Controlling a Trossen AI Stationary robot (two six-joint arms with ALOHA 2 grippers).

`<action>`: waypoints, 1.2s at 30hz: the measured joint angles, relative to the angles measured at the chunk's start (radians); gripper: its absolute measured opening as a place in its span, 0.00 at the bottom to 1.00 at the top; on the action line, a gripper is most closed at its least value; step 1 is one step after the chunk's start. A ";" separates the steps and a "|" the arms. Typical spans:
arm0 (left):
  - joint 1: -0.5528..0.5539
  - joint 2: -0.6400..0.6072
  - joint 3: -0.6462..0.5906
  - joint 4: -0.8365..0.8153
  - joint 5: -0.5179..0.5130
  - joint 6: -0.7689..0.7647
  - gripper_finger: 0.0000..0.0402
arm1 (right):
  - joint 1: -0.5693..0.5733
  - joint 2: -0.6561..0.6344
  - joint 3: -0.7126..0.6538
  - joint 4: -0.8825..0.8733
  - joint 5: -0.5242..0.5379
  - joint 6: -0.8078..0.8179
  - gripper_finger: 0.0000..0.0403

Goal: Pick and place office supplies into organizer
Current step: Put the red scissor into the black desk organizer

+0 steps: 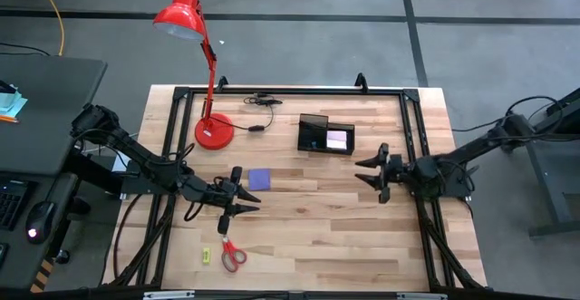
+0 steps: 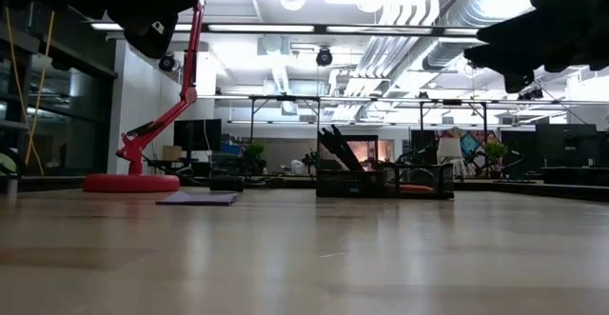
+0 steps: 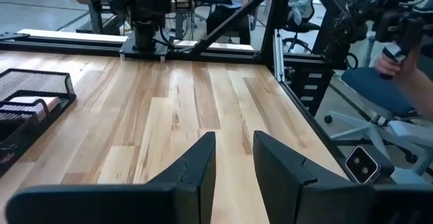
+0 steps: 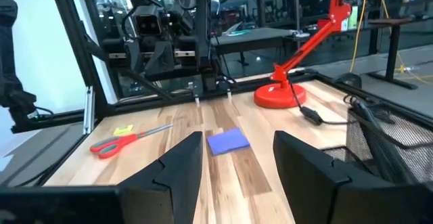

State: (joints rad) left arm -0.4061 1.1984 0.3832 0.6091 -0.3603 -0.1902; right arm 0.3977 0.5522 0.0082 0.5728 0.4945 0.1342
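The black mesh organizer (image 1: 326,135) stands at the table's far middle, with a pink note pad (image 1: 337,140) in one compartment and thin black pens (image 2: 335,148) leaning in its taller section. A purple note pad (image 1: 260,179) lies flat on the wood. Red-handled scissors (image 1: 231,253) and a tiny yellow-green piece (image 1: 206,256) lie near the front left. My left gripper (image 1: 249,200) hovers nearly closed just near of the purple pad, nothing between its fingers (image 3: 203,163). My right gripper (image 1: 370,173) hovers open at the right, pointing level toward the table's left, holding nothing (image 4: 237,143).
A red desk lamp stands on its round base (image 1: 215,130) at the far left, with a black cable (image 1: 263,101) beside it. A black frame rail (image 1: 290,90) runs around the table. A person's hand (image 3: 389,61) shows beyond the table's near side.
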 joint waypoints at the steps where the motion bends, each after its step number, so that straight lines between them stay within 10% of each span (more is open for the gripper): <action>1: 0.000 0.000 0.000 -0.003 0.000 0.000 0.21 | 0.000 -0.054 0.000 -0.063 0.000 0.008 0.44; 18: 0.000 0.000 0.000 -0.005 0.000 0.002 0.21 | 0.002 -0.550 0.006 -0.519 -0.041 -0.077 0.44; 36: 0.000 -0.004 0.000 -0.132 0.028 0.032 0.21 | 0.002 -0.539 0.010 -0.525 0.097 -0.046 0.44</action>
State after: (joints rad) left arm -0.4061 1.1942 0.3836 0.4770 -0.3325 -0.1579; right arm 0.3996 0.0128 0.0177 0.0475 0.5918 0.0881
